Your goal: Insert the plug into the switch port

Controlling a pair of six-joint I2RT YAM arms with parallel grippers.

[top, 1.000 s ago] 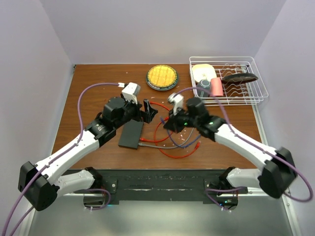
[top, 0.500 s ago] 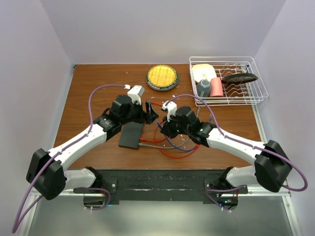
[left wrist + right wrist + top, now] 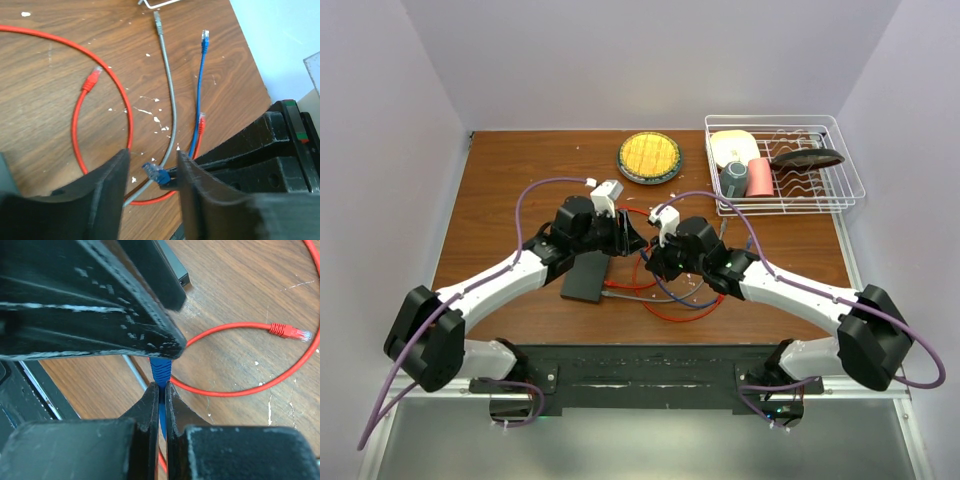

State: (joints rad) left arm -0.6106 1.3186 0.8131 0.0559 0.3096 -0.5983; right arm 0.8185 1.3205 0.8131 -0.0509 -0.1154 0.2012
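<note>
Just to the right of the switch (image 3: 586, 276), which lies flat on the tabletop (image 3: 505, 190) beside my left forearm, the two hands meet over the tangle of cables. My right hand (image 3: 161, 388) is clamped on the blue cable just behind the blue plug (image 3: 156, 173), and seems to hold it up off the wood. My left hand (image 3: 152, 162) has its fingers apart, one on each side of that plug, and as far as I can tell neither pad touches it. I judge this to be a handover. To do it well, I want the left fingers to close squarely on the plug's body, leaving the tip and latch free and pointing outward. I keep the right hand pinched until the left grip is firm. Letting go early could let the plug twist or drop among the red cables (image 3: 92, 81).
</note>
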